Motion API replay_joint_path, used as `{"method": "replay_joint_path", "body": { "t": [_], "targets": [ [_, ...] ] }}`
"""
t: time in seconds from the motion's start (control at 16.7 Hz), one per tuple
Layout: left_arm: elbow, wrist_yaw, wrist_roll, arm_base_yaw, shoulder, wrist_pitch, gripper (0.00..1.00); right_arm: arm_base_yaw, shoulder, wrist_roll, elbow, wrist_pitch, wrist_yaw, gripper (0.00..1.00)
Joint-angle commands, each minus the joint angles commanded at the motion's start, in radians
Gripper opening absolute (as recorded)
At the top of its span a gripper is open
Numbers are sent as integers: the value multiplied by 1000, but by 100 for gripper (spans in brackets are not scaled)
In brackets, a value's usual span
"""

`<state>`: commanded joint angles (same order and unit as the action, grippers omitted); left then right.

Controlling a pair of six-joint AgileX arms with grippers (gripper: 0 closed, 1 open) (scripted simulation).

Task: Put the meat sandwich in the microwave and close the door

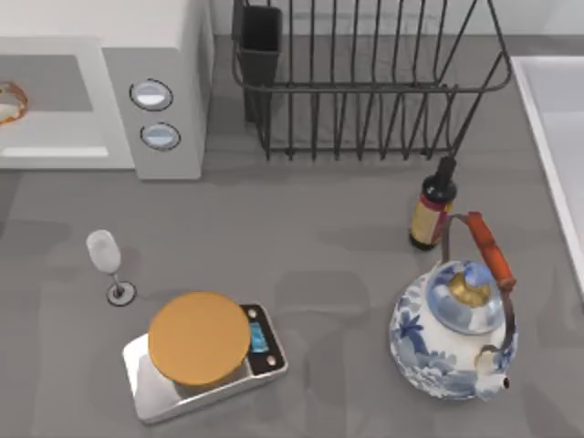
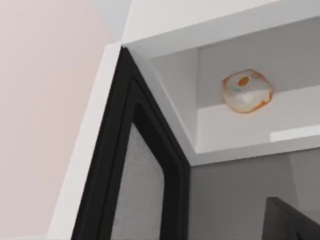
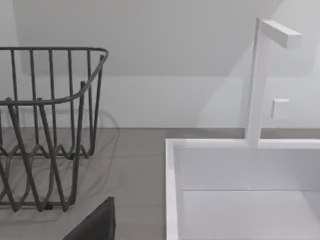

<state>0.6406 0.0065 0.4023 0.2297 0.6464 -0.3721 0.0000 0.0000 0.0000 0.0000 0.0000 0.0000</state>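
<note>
The white microwave [image 1: 91,23] stands at the table's back left, its grey knob panel [image 1: 157,114] facing forward. The meat sandwich [image 1: 9,100], pale with an orange-brown edge, lies inside the open cavity at the far left. In the left wrist view the meat sandwich [image 2: 246,91] rests on the floor of the microwave [image 2: 225,20], and the door [image 2: 135,180] stands swung open, its dark inner frame and mesh window close to the camera. A dark part of my left gripper [image 2: 292,222] shows near the door. A dark part of my right gripper [image 3: 95,225] is by the sink.
A black wire dish rack [image 1: 365,82] fills the back middle. A silver scale with an orange disc [image 1: 205,351], a wine glass [image 1: 105,260], a dark bottle [image 1: 431,205] and a blue-white teapot [image 1: 456,328] stand in front. A white sink [image 1: 557,137] lies at the right.
</note>
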Motion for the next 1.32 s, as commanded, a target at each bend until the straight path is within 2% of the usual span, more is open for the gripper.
{"method": "replay_joint_path", "body": {
  "t": [0.48,0.78,0.96,1.32],
  "targets": [
    [499,409,380,542,747,-270,0,0,0,0,0,0,0,100],
    [705,612,502,765,1046,-372,0,0,0,0,0,0,0,100],
    [756,665,523,820,1115,-394,0,0,0,0,0,0,0,100],
    [754,663,524,819,1116,-390,0,0,0,0,0,0,0,100]
  ]
}}
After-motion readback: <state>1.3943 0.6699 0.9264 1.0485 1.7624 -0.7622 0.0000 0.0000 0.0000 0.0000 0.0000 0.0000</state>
